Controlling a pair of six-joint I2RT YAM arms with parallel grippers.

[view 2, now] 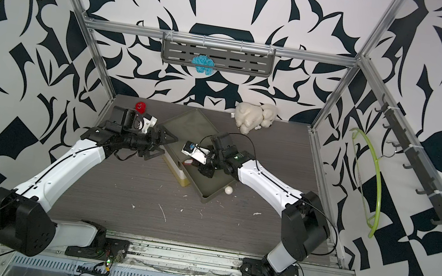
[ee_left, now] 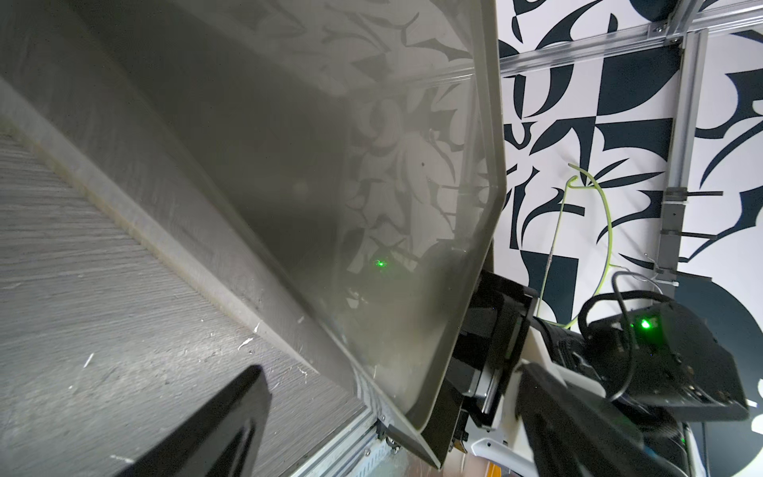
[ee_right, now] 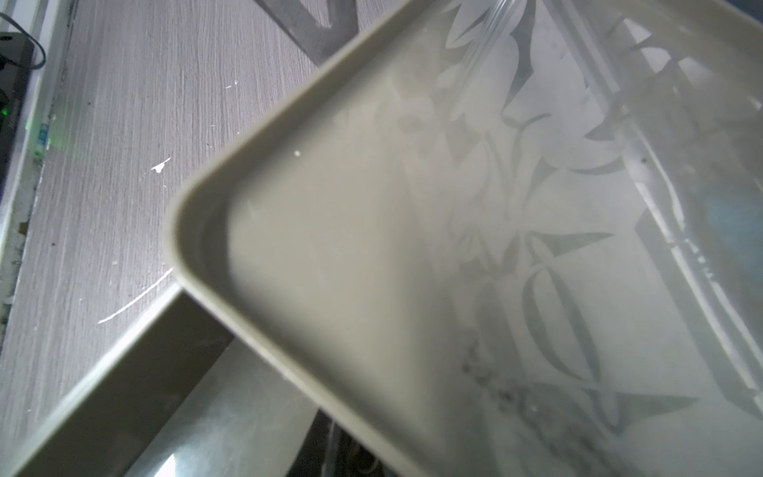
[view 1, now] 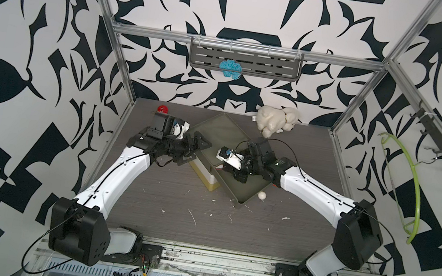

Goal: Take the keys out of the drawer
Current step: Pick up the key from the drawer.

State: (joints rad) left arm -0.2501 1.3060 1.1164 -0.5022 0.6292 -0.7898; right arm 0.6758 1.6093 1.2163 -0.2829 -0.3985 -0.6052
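Gently now: getting the keys up and out of the open drawer

Nearest the front of the table (view 1: 171, 215), the drawer (view 1: 245, 205) stands pulled out of the small cabinet (view 1: 215, 130), with a white ball (view 1: 262, 195) on the table just beside its wall. The right gripper (view 1: 237, 176) reaches down inside the drawer, close to where it meets the cabinet. The step in hand looks like the pick itself. To do it well, the pinch should land on a ring or a tag, not a loose key. The lift should go straight up until the bunch clears the drawer rim and the cabinet's top lip, since dangling keys could catch on either. Farther back, the left gripper (view 1: 195, 151) has its jaws spread wide at the cabinet's edge. Bracing there would keep the light cabinet from shifting.

Of the keys (view 1: 219, 169) only a red fleck shows, at the drawer's inner end just beside the right gripper, so they appear to lie in the drawer. How many there are, and the other tags, is hidden beneath the arm. I cannot tell whether the right jaws have clenched on anything. Both top views see only the gripper's back, and the right wrist view shows blurred cabinet top and drawer rim, with only parts of fingers at the edges. Nor can I tell whether the left gripper touches the cabinet.
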